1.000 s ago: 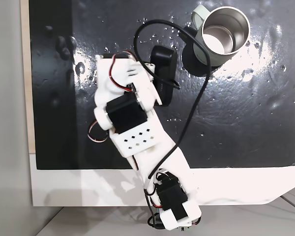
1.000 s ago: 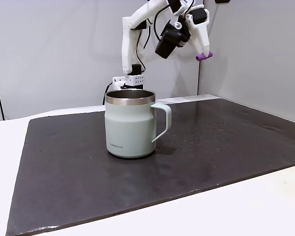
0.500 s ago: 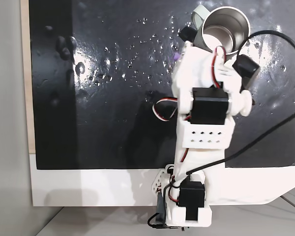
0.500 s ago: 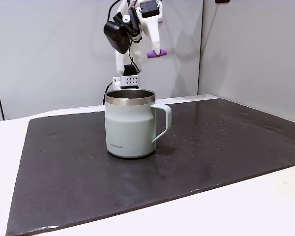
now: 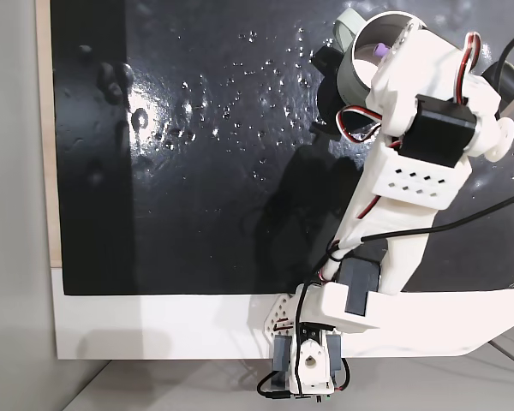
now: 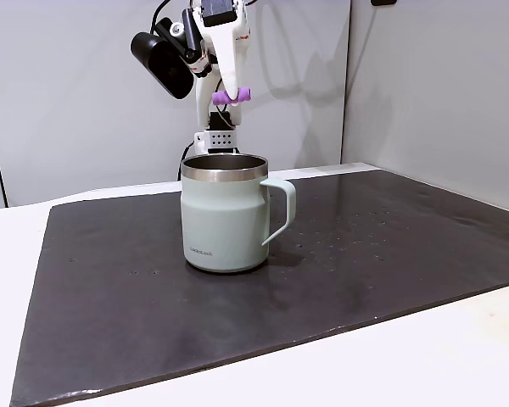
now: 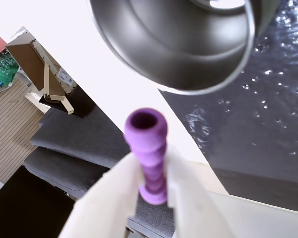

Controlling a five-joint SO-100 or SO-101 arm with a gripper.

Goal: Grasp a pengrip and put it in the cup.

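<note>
Pincer (image 7: 151,183) closed on the pengrip (image 7: 148,148) at mid-length, held above the cup (image 6: 225,216), toward its 12 o'clock rim in a fixed view. The ribbed tube looked soft, light, squashable; a side grip suited it.

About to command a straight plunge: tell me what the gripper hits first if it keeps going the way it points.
Probably the cup. The gripper, shut on the pengrip, points down from above the steel rim, and the wrist view shows the cup's mouth just ahead. Depth is unclear, so rim contact rather than a clean entry is possible.
</note>
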